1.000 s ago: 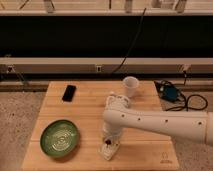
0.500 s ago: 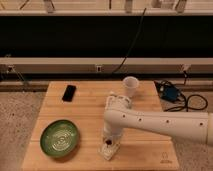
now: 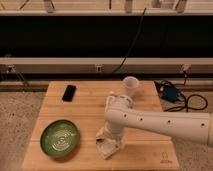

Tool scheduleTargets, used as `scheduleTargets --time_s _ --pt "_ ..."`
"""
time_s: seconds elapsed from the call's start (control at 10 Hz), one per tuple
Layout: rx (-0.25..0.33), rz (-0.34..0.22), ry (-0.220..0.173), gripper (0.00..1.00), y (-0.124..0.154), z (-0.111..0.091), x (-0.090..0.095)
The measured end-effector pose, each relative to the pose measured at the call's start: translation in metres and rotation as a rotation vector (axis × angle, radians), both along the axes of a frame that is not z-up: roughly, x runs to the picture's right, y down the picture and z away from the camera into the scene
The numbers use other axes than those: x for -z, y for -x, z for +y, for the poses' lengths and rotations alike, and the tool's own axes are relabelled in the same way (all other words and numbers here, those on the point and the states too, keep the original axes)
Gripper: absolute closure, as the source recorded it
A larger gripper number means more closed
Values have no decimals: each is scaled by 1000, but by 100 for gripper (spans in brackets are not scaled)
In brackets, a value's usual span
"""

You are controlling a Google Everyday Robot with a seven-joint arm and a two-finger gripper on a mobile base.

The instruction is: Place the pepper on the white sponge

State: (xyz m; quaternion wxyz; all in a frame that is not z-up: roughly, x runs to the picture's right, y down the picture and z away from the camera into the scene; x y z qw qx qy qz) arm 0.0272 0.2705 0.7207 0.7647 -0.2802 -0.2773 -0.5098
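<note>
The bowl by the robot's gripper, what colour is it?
Green bowl, in the camera view; gripper sits right of it.

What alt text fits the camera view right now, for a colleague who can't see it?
The white robot arm reaches in from the right, its gripper low over the white sponge near the front of the wooden table. A green bowl sits front left, a black phone back left, a white cup at the back.

The white sponge (image 3: 106, 145) is an off-white, roughly rectangular soft pad, lying flat near the worktop's (image 3: 145, 150) front edge, about midway along it; the claw (image 3: 111, 138) sits low directly over it; the pepper cannot be made out.
</note>
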Motion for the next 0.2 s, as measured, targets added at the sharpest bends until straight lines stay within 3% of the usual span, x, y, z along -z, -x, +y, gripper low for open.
scheduleTargets --time_s 0.2 --pt "-4 0 -1 23 -1 0 0"
